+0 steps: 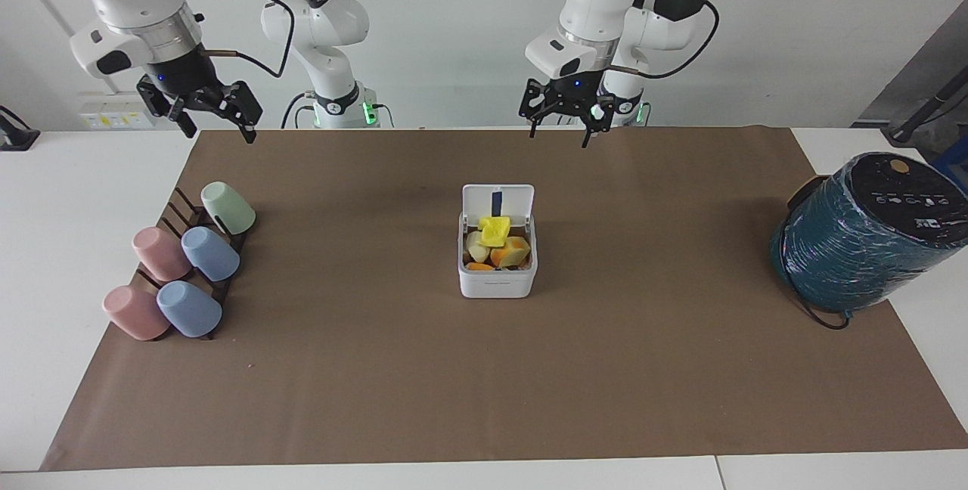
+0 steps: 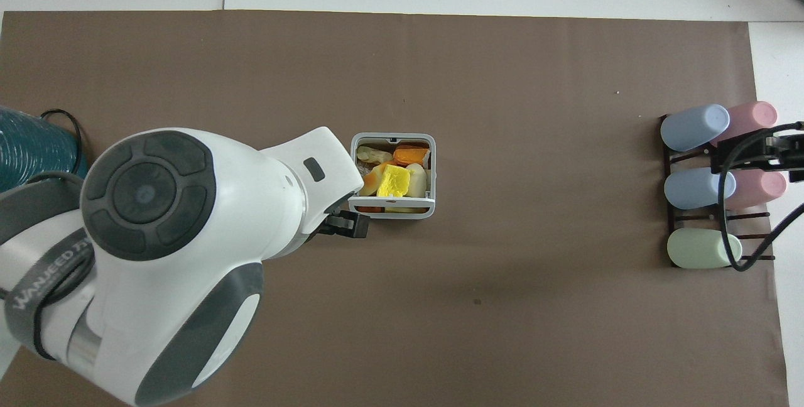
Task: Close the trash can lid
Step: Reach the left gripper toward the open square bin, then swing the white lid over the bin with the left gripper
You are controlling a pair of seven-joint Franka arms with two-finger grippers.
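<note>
Trash can (image 1: pixel 497 267) at mat centre, lid (image 1: pixel 497 200) upright on its robot-facing edge. Left gripper (image 1: pixel 560 121) hangs above the mat, fingers spread; right gripper (image 1: pixel 204 110) waits, fingers spread.

Trash can (image 1: pixel 497 267) at mid-table on the paper sheet (image 1: pixel 484 392), its lid (image 1: pixel 498 200) upright on the edge nearer the robots; food scraps (image 1: pixel 497 243) inside. Cup rack (image 1: pixel 181 263) with five cups at the right arm's end. Wrapped cylinder (image 1: pixel 862 237) at the left arm's end. Left gripper (image 1: pixel 561 118) over the sheet's middle, right gripper (image 1: pixel 203 113) over its corner near the rack.
</note>
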